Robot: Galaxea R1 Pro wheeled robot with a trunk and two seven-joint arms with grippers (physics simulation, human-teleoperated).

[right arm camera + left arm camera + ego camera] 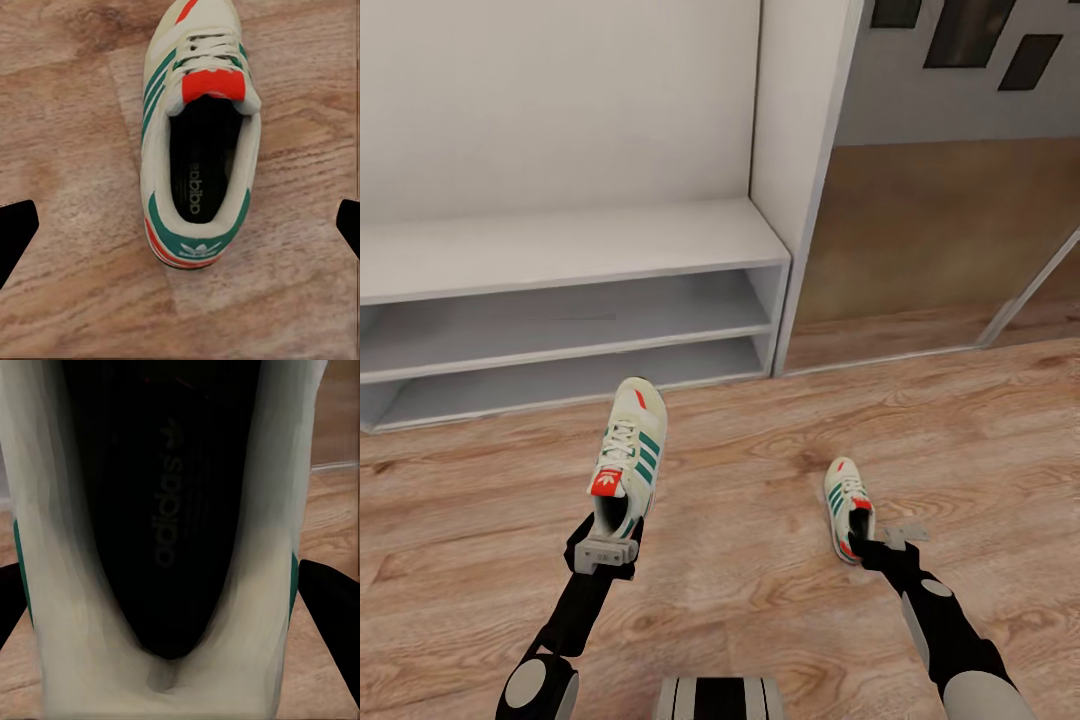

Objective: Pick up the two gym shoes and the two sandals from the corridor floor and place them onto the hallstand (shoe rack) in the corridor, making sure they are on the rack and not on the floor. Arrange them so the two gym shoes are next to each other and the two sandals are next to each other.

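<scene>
One gym shoe (632,450), off-white with green stripes and a red-orange tongue, is in my left gripper (607,548), which is shut on its heel; its toe points at the hallstand (560,248). In the left wrist view the shoe's dark inside (169,510) sits between the black fingers (330,596). The second gym shoe (848,505) lies on the corridor floor (760,590) to the right. My right gripper (878,545) hovers at its heel, open. Through the right wrist camera this shoe (199,135) lies between the spread fingertips (15,232). The sandals are out of view.
The hallstand has a wide grey bench top over two low shelf slots (560,315). A tall white panel (800,150) stands at its right end, with a brown glossy door panel (940,240) beyond. My base (720,698) shows at the lower edge.
</scene>
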